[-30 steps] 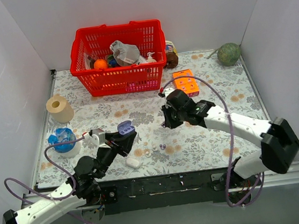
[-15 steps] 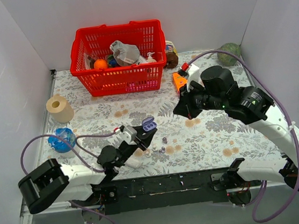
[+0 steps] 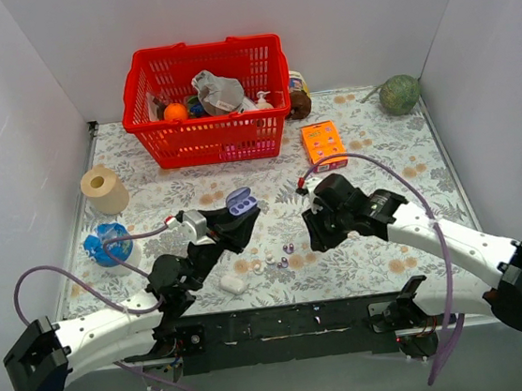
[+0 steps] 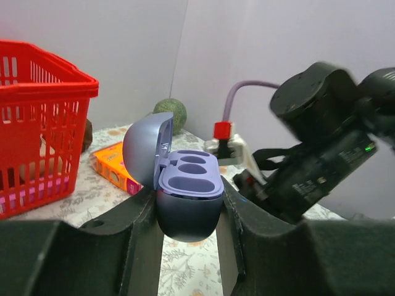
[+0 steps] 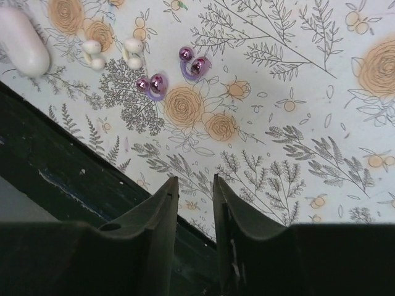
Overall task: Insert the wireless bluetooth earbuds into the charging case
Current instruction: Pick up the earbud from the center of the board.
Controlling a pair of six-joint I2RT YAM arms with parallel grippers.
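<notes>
Floral table: four earbuds, one case

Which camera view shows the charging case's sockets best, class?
The left wrist view: the charging case sits close and central, lid open, all sockets plainly empty. The top external view shows it only as a small lavender shape; the right wrist view misses it entirely.

Floral table carries red basket, orange box, paper roll, four earbuds, white lump
</notes>
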